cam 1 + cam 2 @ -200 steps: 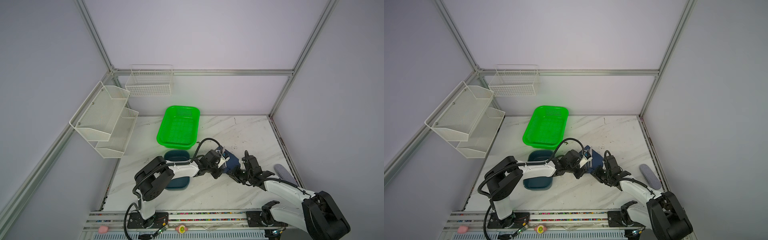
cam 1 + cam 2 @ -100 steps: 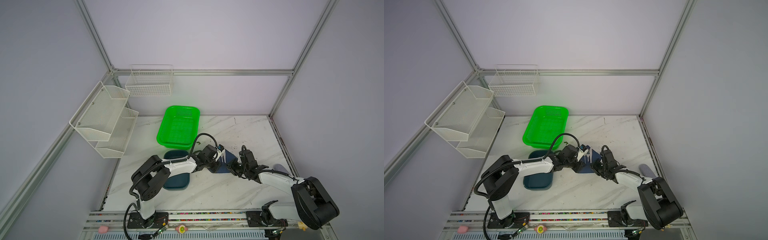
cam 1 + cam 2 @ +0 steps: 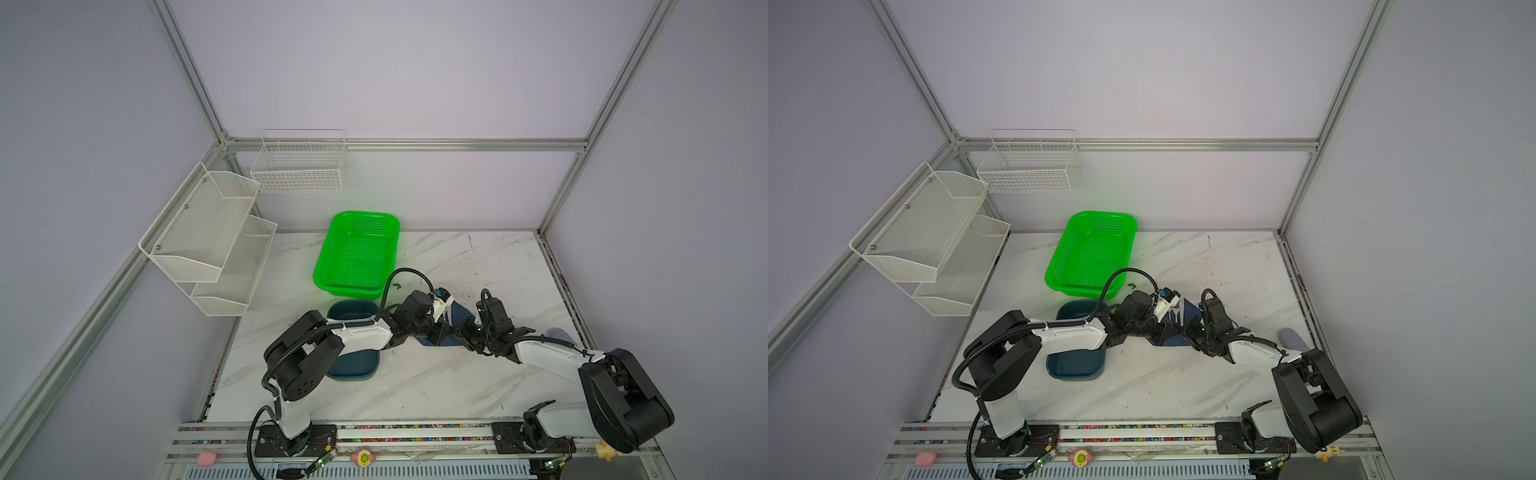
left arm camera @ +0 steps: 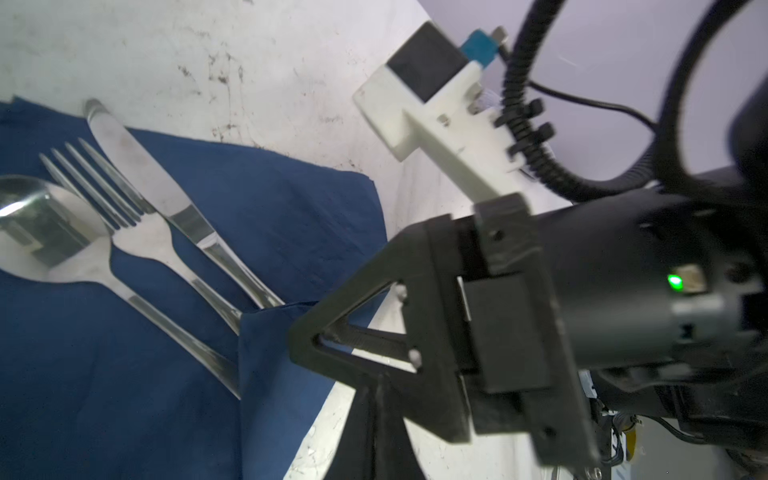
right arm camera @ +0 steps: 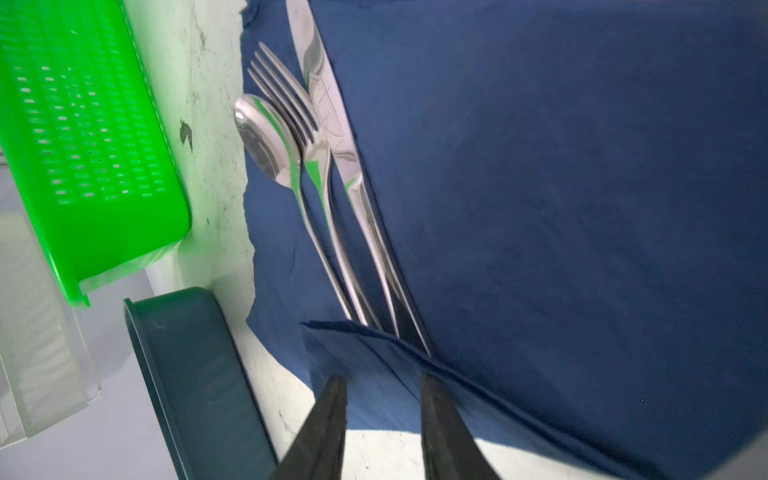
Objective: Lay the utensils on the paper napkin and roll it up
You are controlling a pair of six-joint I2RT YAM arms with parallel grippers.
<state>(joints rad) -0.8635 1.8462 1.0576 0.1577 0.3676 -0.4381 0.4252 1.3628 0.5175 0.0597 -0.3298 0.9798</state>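
Counter (image 3: 490, 266): white marble look, grey veins, dark scuffs toward its far right. Plain pale lilac-grey walls on three sides: back wall (image 3: 395, 75) behind the counter, left wall (image 3: 75, 174) and right wall (image 3: 685, 199) at its sides. Aluminium frame bar (image 3: 457, 144) crosses the back wall above the counter. White wire basket (image 3: 299, 166) hangs above the counter's far left corner. White two-tier mesh shelf (image 3: 208, 237) hangs beside its left edge. Green slotted basket (image 3: 357, 253) sits on its far left part. Metal rail (image 3: 415, 434) along its near edge. Light soft, even.
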